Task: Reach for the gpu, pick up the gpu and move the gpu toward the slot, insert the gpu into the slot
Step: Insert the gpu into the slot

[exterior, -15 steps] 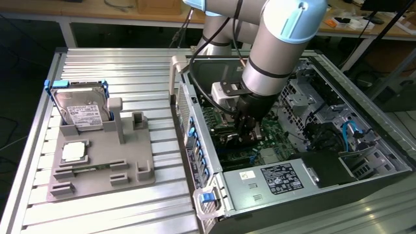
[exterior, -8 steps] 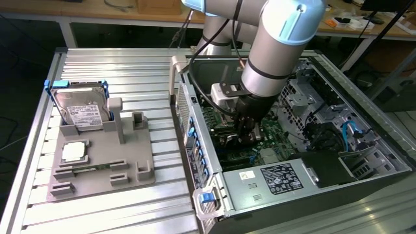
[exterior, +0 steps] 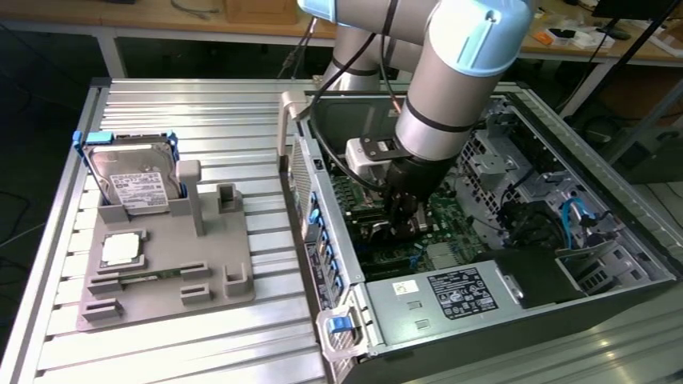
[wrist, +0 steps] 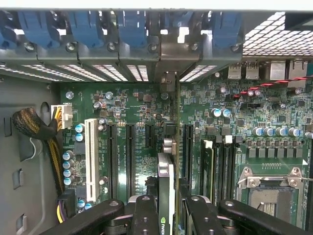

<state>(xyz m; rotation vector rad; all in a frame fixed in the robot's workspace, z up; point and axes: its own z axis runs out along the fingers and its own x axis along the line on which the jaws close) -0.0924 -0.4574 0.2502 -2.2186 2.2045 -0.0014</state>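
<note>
Setting: workshop benches run along the top of the exterior view; a ribbed metal table fills the lower left of that frame, and an open computer case sits at centre-right.

Exterior view, fixture: a grey holder tray at left carries the hard drive upright and the processor chip lying flat.

Exterior view, arm: the robot arm comes down from the top centre into the case, and the gripper hangs low over the green motherboard. What it carries is hard to make out here.

Wrist view, grip: the black fingers at bottom centre are clamped on the gpu, seen edge-on, its bracket end reaching toward the case's back wall at the upper centre.

Wrist view, slot: the card covers the slot beneath it; no blue strip is visible.

Progress: reaching and pickup look done, and the card stands above the motherboard in line with a connector row. Whether it is seated I cannot tell.
</note>
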